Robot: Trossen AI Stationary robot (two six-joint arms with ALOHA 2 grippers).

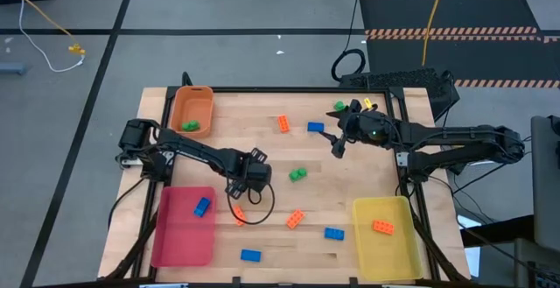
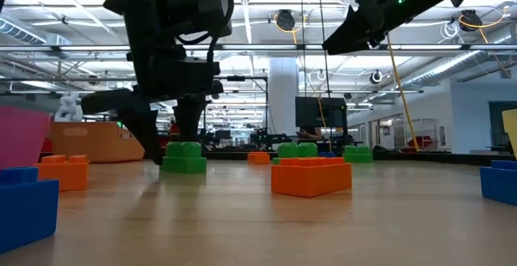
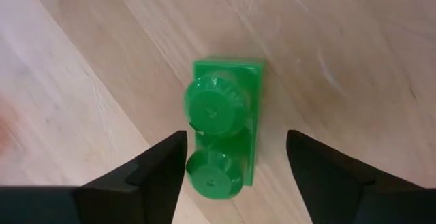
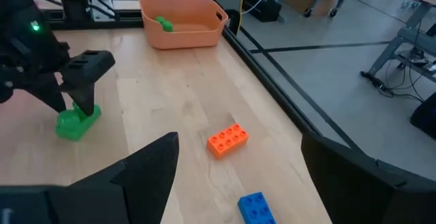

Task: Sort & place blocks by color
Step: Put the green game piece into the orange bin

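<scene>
Left gripper [image 3: 235,163] is down at the tabletop [image 1: 262,144] near its middle, somewhat toward the left edge, straddling a green block [image 3: 223,125]. Fingers stand apart, one on each long side of the brick, with wood showing in the gaps, so no contact and nothing held yet. In the low view the fingertips reach down to table level beside the brick.

Handling judgement: the brick looks like hard moulded plastic, light and stiff, with two round studs on top and flat side walls. Smooth walls may slip under a shallow pinch, so take it low across the two long flat sides, not on the studs (rounded, poor seat). It sits at a slight angle to the fingers; closing may twist it.

Right gripper [image 1: 336,148] hangs in the air over the far right part of the tabletop, fingers wide apart, empty.

Sorting state: the orange tray [image 1: 192,110] at the far left corner holds a green brick, the pink tray [image 1: 184,227] at the near left corner a blue one, the yellow tray [image 1: 385,235] at the near right corner an orange one. Other bricks lie scattered on the tabletop.
</scene>
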